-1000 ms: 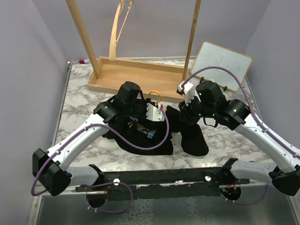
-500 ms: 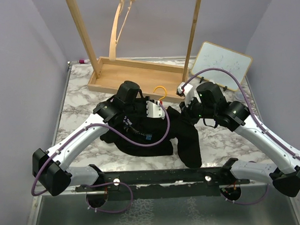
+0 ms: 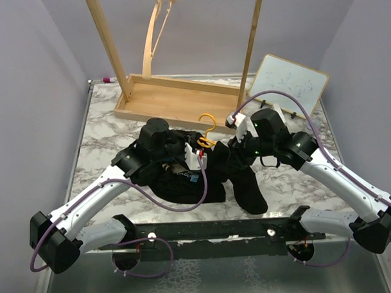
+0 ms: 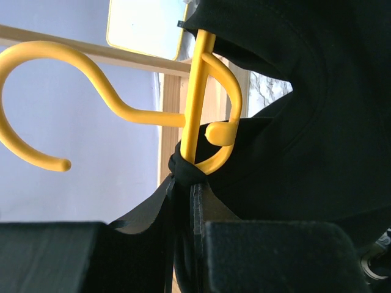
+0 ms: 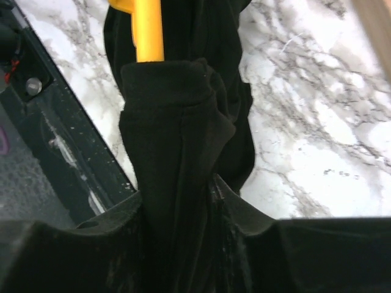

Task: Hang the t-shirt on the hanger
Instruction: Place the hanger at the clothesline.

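Note:
The black t-shirt [image 3: 180,179] lies bunched on the marble table between both arms. The yellow hanger's hook [image 3: 207,125] sticks up from it. My left gripper [image 3: 199,154] is shut on black cloth gathered at the hanger's neck. In the left wrist view the hook [image 4: 116,107] curls above that gripper [image 4: 186,210] and the shirt [image 4: 305,122] fills the right side. My right gripper [image 3: 237,148] is shut on a fold of shirt that hangs to the table. In the right wrist view a hanger arm [image 5: 148,30] runs into the cloth [image 5: 177,140] above that gripper [image 5: 183,213].
A wooden rack with a tray base [image 3: 174,99] stands at the back, a pale wooden hanger [image 3: 156,32] hanging on it. A small whiteboard [image 3: 290,85] leans at the back right. A pink marker [image 3: 106,79] lies back left. A black rail [image 3: 217,229] runs along the near edge.
The right gripper has moved slightly left and nearer, both grippers keeping their hold. The hanger hook now stands higher out of the shirt. The hanging fold under the right gripper has shifted left.

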You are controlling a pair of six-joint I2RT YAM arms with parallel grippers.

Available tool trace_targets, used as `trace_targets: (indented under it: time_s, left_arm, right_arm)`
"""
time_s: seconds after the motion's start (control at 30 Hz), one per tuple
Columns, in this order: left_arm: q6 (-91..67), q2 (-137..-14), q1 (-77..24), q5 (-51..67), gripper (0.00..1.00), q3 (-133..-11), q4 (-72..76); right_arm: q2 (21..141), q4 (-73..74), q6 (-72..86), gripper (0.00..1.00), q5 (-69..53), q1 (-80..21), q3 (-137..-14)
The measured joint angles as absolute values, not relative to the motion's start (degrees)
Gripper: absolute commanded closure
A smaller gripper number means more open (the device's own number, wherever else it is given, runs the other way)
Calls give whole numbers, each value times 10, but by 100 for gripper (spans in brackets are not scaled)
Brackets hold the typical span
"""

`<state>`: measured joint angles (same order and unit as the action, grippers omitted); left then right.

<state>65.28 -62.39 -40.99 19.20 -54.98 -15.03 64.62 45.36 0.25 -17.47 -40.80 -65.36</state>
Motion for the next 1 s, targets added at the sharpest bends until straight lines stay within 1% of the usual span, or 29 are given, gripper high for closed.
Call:
trace_targets:
  time_s: [0.03, 0.07, 0.1, 0.2, 0.23, 0.3, 0.43, 0.47, 0.53, 0.6, 0.63, 0.7, 0.83, 1.0]
  left_arm:
    - [662, -620, -410, 194, 100, -544, -145]
    - [673, -616, -410, 196, 100, -538, -140]
    - [679, -614, -410, 197, 100, -533, -136]
    - [685, -614, -410, 198, 100, -528, -128]
    - [680, -615, -409, 197, 98, -528, -125]
    - [661, -618, -410, 193, 86, -531, -121]
    - [591, -648, -410, 172, 53, -566, -123]
    - [569, -657, -408, 165, 47, -580, -121]
    - [522, -665, -401, 152, 38, -601, -120]
    - [463, -668, -387, 139, 34, -624, -120]
    - [463, -668, -387, 139, 30, -624, -120]
    - [427, -669, -378, 134, 28, -637, -121]
    - [371, -674, -371, 131, 28, -661, -128]
    - [329, -670, -368, 131, 29, -662, -148]
  right_arm:
    - [649, 453, 4, 87, -181, -408, -651]
    - [651, 451, 6, 97, -187, -408, -649]
    - [654, 448, 8, 99, -196, -408, -646]
    - [659, 445, 14, 99, -212, -408, -643]
    - [659, 444, 15, 99, -212, -408, -643]
    - [656, 441, 17, 99, -211, -408, -643]
    - [640, 441, 15, 99, -172, -407, -653]
    - [634, 444, 14, 99, -160, -407, -658]
    - [624, 450, 12, 99, -140, -407, -669]
    - [611, 455, 10, 99, -124, -407, -677]
    - [602, 460, 9, 99, -115, -407, -682]
    - [589, 465, 7, 99, -103, -406, -687]
    - [576, 469, 6, 99, -73, -406, -687]
    - [569, 470, 10, 99, -18, -406, -689]
